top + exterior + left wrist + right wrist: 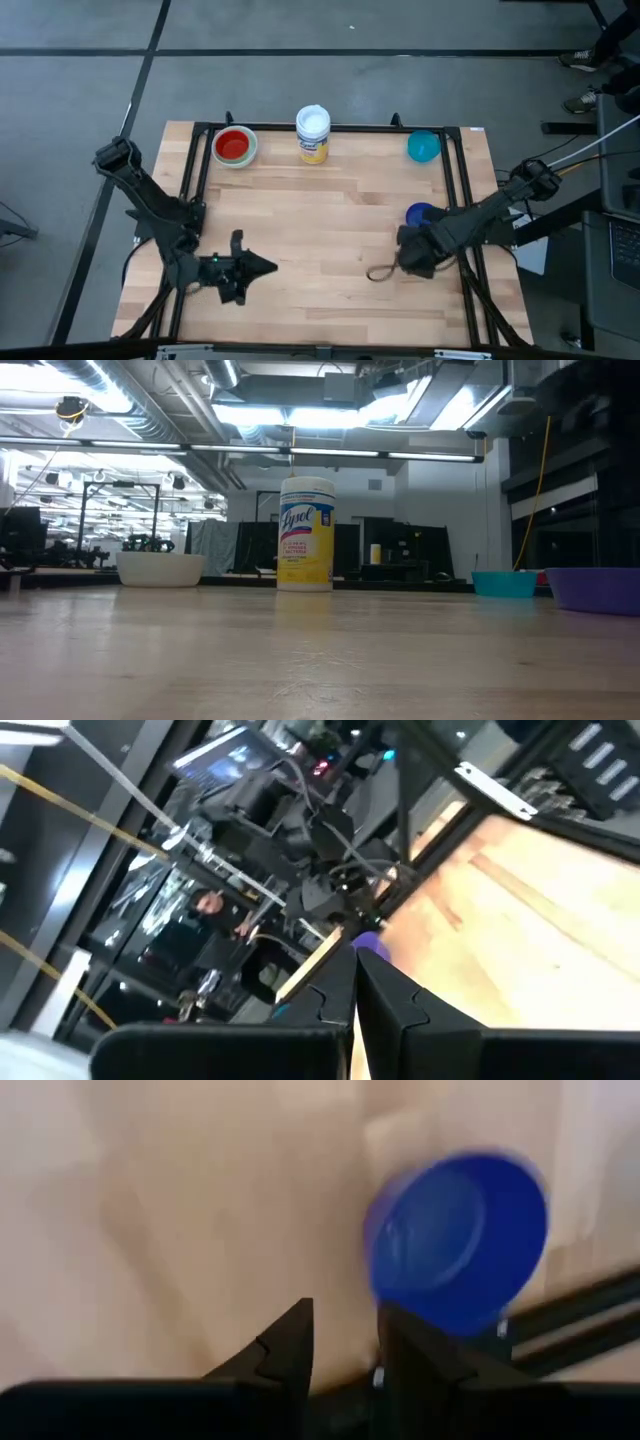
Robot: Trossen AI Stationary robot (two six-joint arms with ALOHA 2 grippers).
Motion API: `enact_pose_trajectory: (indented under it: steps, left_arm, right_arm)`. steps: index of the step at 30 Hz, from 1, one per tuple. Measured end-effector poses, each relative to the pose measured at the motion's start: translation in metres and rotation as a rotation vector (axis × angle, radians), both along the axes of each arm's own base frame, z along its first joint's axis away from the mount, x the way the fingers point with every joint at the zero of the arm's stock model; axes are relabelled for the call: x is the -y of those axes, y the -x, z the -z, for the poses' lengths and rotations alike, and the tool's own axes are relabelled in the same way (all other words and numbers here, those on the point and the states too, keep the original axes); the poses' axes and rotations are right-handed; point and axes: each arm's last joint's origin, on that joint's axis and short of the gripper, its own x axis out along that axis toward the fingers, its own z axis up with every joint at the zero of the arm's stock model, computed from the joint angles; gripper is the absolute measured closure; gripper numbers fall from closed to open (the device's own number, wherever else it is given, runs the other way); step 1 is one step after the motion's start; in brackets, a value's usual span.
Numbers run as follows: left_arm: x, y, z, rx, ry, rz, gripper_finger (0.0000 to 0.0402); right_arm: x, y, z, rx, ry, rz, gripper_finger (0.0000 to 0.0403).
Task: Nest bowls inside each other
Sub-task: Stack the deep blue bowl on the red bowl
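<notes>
A red bowl sits inside a white bowl (235, 147) at the table's far left; in the low view only the white bowl (160, 568) shows. A teal bowl (423, 146) (505, 582) stands at the far right. The dark blue bowl (420, 214) (455, 1245) (597, 588) rests upright on the table's right side. My right gripper (412, 255) (345, 1335) points down just nearer than this bowl, open, with nothing between its fingers. My left gripper (255, 266) (355, 985) hovers level over the near left, shut and empty.
An upright white-lidded jar with a yellow label (313, 133) (306, 534) stands at the far middle. A black frame rail (462, 190) runs along the table's right side close to the blue bowl. A cable loop (383, 272) lies beside my right gripper. Bare wood fills the middle.
</notes>
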Motion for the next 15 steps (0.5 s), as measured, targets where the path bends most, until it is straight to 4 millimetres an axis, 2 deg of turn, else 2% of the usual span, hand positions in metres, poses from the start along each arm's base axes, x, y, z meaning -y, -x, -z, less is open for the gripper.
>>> enact_pose_trajectory:
  steps: [3, 8, 15]
  left_arm:
    - [-0.013, 0.013, 0.007, 0.045, 0.06, 0.009, 0.0397]
    - [-0.032, 0.032, 0.019, 0.123, 0.145, 0.046, 0.0396]
    - [-0.036, 0.04, 0.019, 0.158, 0.163, 0.065, 0.0396]
  right_arm:
    - [0.017, -0.002, 0.014, 0.045, -0.017, 0.02, 0.0271]
    - [0.046, 0.014, 0.044, 0.072, -0.085, 0.094, 0.0243]
    - [0.068, 0.035, 0.061, 0.202, -0.193, 0.179, 0.0213]
